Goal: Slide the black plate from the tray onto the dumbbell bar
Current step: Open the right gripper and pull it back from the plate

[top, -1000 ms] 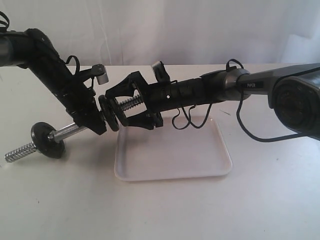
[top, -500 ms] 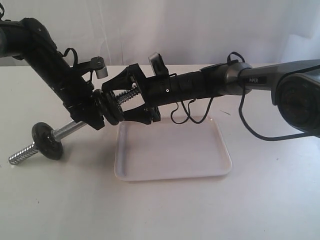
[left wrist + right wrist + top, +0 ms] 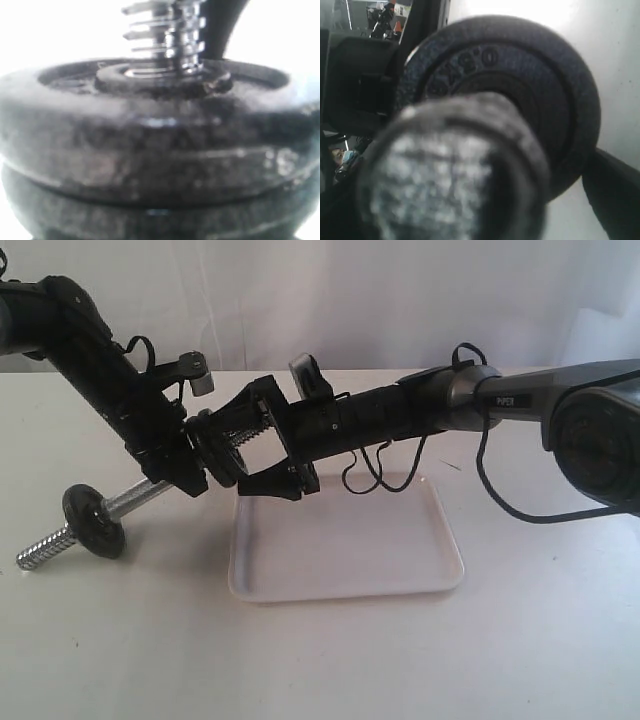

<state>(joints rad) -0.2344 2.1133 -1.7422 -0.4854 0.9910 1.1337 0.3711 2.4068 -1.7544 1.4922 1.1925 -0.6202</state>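
My left gripper [image 3: 178, 468] is shut on the chrome dumbbell bar [image 3: 140, 502] and holds it tilted off the table. The black plate [image 3: 226, 454] sits on the bar's raised threaded end, flat against a second black disc. In the left wrist view the black plate [image 3: 150, 125] lies on top of that disc [image 3: 150, 220], with the bar's thread [image 3: 167, 35] rising from its hole. My right gripper [image 3: 228, 448] straddles the thread, its wide jaws shut on the plate's rim [image 3: 560, 100]. The bar's end [image 3: 450, 175] fills the right wrist view. The pale tray [image 3: 400, 560] holds nothing.
Another black disc [image 3: 95, 522] sits low on the bar, close to the table top, with bare thread [image 3: 40, 550] past it. The right arm [image 3: 450, 405] reaches across above the tray's far edge. A white backdrop stands behind the table.
My right gripper has moved a little left and up with the black plate. The bar's raised end and the left gripper rose slightly with it.
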